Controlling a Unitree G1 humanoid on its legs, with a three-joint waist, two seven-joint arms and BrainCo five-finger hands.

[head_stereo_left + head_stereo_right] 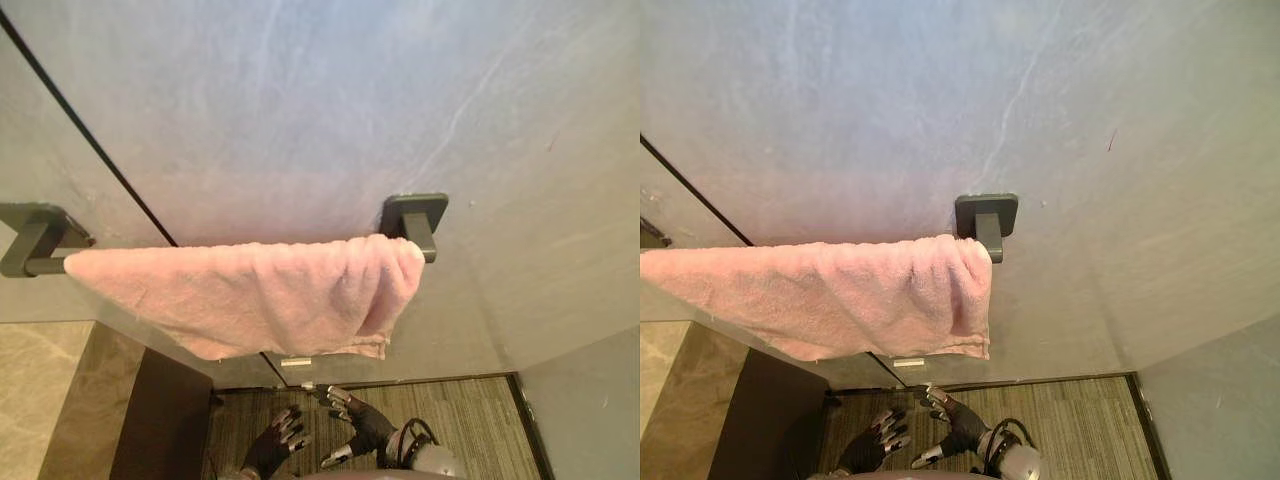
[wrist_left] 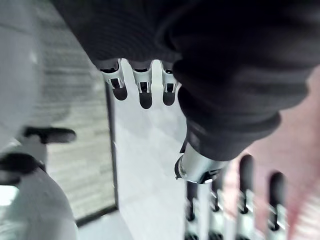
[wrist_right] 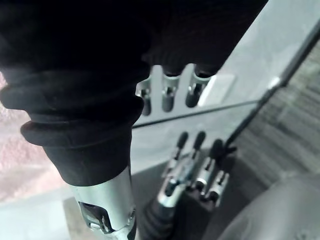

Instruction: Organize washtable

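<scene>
Towel (image 1: 260, 295), pink, seemingly bunched over rail (image 1: 47, 266).

The towel (image 1: 260, 295) hangs over the rail (image 1: 45, 266), between the rail's left bracket (image 1: 25, 235) and right bracket (image 1: 413, 215) on the wall (image 1: 300, 100). Well below the rail, the left hand (image 1: 275, 442) sits just beside the right hand (image 1: 358, 425).

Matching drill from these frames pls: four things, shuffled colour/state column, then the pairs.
Things:
1. towel
2. wall bracket
3. left hand
4. floor

States:
A. open, empty, low beside the right hand
B. pink, draped over the bar
C. striped grey-brown
D. dark grey, fixed to the wall

Pairs: 1-B, 2-D, 3-A, 4-C
</scene>
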